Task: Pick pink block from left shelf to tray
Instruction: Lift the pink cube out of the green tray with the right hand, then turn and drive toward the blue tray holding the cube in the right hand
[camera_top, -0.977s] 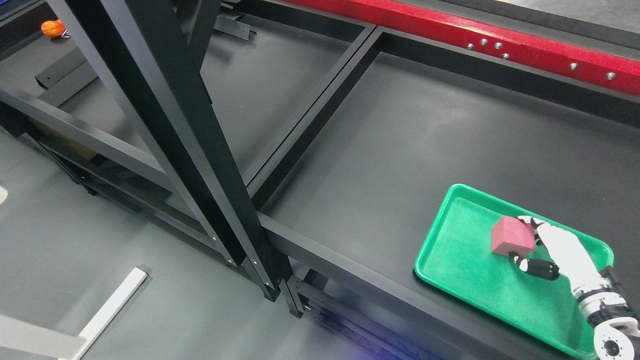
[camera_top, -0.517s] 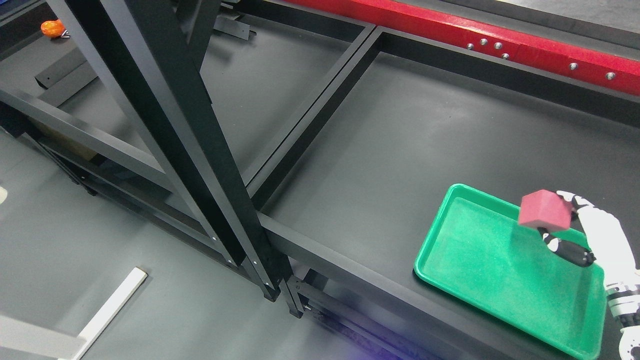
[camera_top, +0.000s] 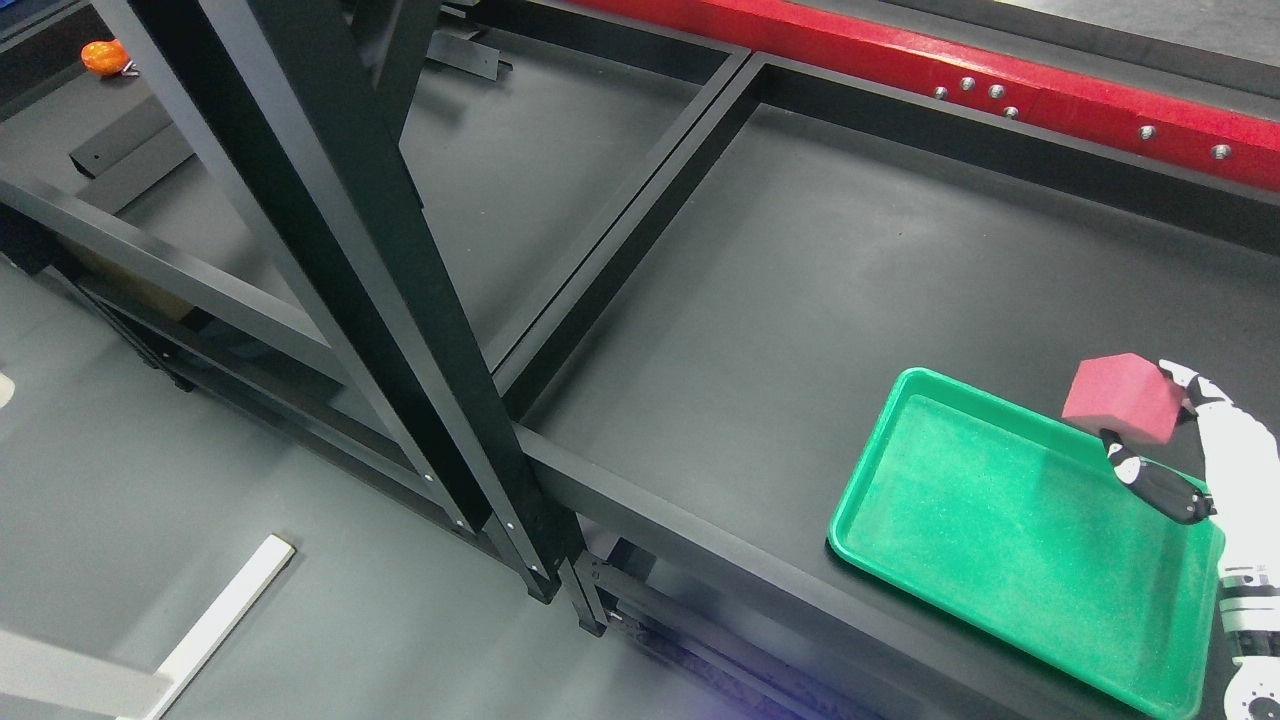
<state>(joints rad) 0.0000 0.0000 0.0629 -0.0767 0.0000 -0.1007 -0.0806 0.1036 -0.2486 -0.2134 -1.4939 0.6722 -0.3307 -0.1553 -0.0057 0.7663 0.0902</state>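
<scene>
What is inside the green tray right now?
Nothing visible: the tray floor is bare. The pink block is held at its far right rim by the right hand, which covers that corner.

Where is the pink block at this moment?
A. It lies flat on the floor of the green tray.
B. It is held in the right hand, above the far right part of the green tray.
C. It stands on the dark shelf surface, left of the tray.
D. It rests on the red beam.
B: the pink block sits between the fingers of the right hand, lifted over the far right rim of the green tray.
</scene>
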